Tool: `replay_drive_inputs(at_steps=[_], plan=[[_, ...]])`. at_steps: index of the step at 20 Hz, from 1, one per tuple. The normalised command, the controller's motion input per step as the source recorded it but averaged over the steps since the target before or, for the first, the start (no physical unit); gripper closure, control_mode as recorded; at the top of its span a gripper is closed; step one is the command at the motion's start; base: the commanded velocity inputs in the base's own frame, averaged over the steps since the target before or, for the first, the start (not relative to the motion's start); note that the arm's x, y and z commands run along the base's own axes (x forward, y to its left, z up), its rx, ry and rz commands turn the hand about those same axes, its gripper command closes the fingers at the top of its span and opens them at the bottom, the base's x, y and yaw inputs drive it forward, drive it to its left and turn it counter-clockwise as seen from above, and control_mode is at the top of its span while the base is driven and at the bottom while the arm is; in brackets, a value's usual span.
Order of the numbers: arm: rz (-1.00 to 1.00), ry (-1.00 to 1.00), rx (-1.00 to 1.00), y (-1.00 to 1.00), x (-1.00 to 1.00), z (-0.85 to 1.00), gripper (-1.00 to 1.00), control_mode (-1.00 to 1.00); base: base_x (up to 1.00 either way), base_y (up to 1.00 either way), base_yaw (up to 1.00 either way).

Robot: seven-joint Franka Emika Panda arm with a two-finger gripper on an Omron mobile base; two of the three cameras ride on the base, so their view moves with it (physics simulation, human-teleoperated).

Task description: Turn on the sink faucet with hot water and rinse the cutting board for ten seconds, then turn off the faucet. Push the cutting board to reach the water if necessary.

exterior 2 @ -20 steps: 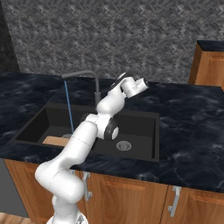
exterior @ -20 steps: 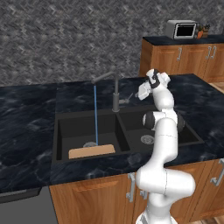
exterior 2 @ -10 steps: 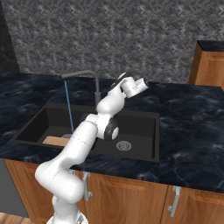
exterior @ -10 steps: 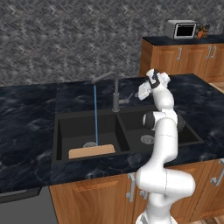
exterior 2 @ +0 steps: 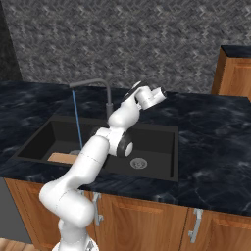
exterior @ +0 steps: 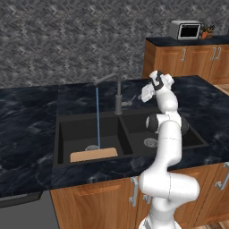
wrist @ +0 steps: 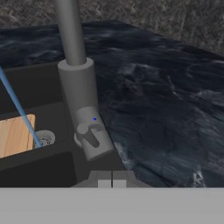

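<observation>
Water is running from the sink faucet, landing at the drain just beyond the cutting board, seemingly missing it. My claw is hovering clenched, empty, beside the lever ahead. Rinsing, probably pushing, shutting off remain

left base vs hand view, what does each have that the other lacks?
Left base only: the white microwave on the far wooden cabinet, and the round silver drain in the right basin.

Hand view only: the dark grey faucet's small side lever up close, with a blue dot above it.

Both: the dark grey metal faucet, thin blue water stream, light tan wooden cutting board, and black marbled counter.
</observation>
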Motion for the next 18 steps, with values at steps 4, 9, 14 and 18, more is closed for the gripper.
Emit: replay_drive_inputs(at_steps=[4,9,14,18], plan=[[0.0,0.0,0.0,0.0,0.0,0.0,1.0,-1.0,0.0,0.0,0.0],[0.0,0.0,0.0,0.0,0.0,0.0,1.0,-1.0,0.0,0.0,0.0],[0.0,0.0,0.0,0.0,0.0,0.0,1.0,-1.0,0.0,0.0,0.0],[0.0,0.0,0.0,0.0,0.03,0.0,1.0,-1.0,0.0,0.0,0.0]])
